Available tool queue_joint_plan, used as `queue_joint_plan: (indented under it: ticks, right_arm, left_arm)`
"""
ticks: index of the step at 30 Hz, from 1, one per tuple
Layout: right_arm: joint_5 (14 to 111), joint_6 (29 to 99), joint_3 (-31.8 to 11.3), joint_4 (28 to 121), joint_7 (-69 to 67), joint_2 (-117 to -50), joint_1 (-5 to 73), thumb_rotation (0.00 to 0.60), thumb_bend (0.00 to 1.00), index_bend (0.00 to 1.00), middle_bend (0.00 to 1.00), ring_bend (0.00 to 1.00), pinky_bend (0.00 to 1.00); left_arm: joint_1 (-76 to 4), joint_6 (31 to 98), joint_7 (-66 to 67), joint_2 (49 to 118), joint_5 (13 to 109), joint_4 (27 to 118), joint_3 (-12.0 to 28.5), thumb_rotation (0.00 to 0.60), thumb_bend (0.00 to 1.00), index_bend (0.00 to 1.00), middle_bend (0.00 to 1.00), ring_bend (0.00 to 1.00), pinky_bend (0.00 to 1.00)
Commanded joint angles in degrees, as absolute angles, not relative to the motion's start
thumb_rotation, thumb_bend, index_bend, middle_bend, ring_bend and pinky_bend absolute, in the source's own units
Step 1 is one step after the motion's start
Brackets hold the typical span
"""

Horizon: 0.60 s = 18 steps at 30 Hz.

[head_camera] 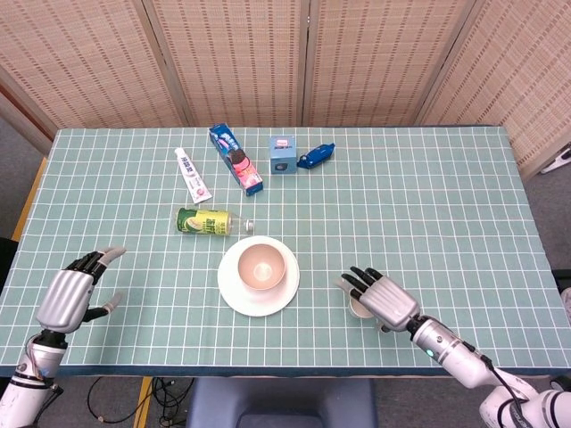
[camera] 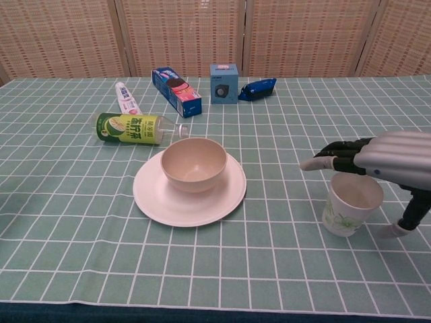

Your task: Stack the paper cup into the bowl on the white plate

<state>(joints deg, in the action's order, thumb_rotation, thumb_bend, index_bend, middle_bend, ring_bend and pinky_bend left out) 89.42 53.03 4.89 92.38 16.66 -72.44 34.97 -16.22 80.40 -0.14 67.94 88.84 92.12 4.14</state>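
2 hands [head_camera: 66,297] [camera: 377,158] spread, holding nothing, right over paper cup [camera: 351,202], bottle [camera: 137,128] beside plate [camera: 165,202]

Both hands have ribbed, silver-grey metallic backs, black fingers and pale grey fingertips. The right hand [head_camera: 384,300] joins a silver forearm bearing what looks like a small green light; the left hand [head_camera: 67,296] continues into a white wrist.

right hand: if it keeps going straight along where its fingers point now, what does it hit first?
Probably the white plate, then the bowl on it. The right hand sits over the paper cup, fingers aimed toward the plate. They hover above the table, so they might pass over the plate's rim; depth is unclear.
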Motion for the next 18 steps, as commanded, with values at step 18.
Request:
queue_joint_plan:
  ticks: [18]
  right_arm:
    - [90.45, 53.56, 3.73, 91.54, 12.27, -72.89, 35.38, 0.600, 0.26, 0.30, 0.26, 0.16, 0.46]
  left_arm:
    - [-15.99, 80.53, -0.18, 68.14, 88.51, 91.71, 4.04, 0.600, 0.26, 0.17, 0.23, 0.25, 0.38]
